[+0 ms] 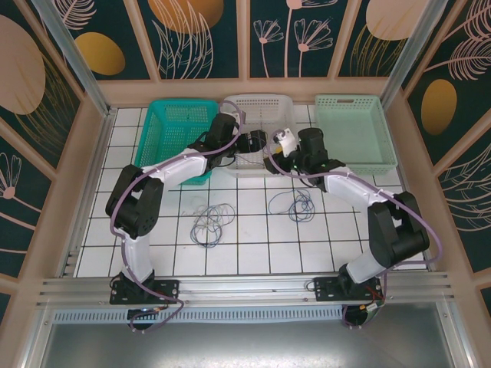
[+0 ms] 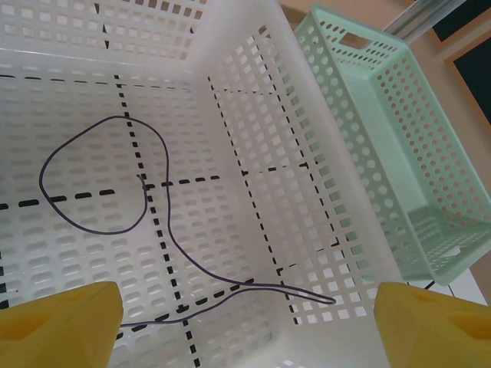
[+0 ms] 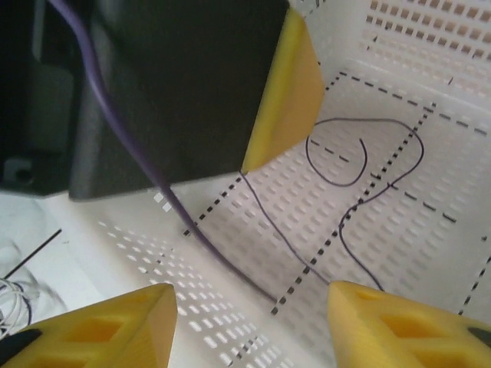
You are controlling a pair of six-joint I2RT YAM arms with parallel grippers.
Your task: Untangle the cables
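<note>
We see the tiled table (image 1: 253,245) with three baskets along its far edge: the teal basket (image 1: 153,130) toward the far-left corner, the white basket (image 1: 257,100) mid-edge, and the mint basket (image 1: 354,134) toward the far-right corner. Both arms reach over the white basket's near wall, wrists almost meeting.

Left to do, near the table's middle: two cable heaps, well apart. The left heap (image 1: 212,222) sits closer to the near edge, with dark and pale loops crossing each other. The right heap (image 1: 296,205) is dark bluish loops, also overlapping. We cannot tell how many cables are in each. We judge both still tangled.

Done: one dark purple cable (image 2: 115,118) lies alone on the white basket's floor, a loose loop plus a tail running toward the wall on the mint side. Nothing crosses it. We see no cable in the visible part of the mint basket. The left arm partly hides the teal basket.

Left gripper (image 2: 249,326): yellow fingers wide apart, hovering over that cable, gripping nothing. Right gripper (image 3: 253,307): fingers moderately apart above the white basket's near wall, nothing pinched between them. A thicker purple strand (image 3: 153,178) passes in front, blurred, and we cannot tell whether it is arm cord or cable.

Our call: about one cable sorted and the bulk remaining. The next pick likely comes from the heaps.
</note>
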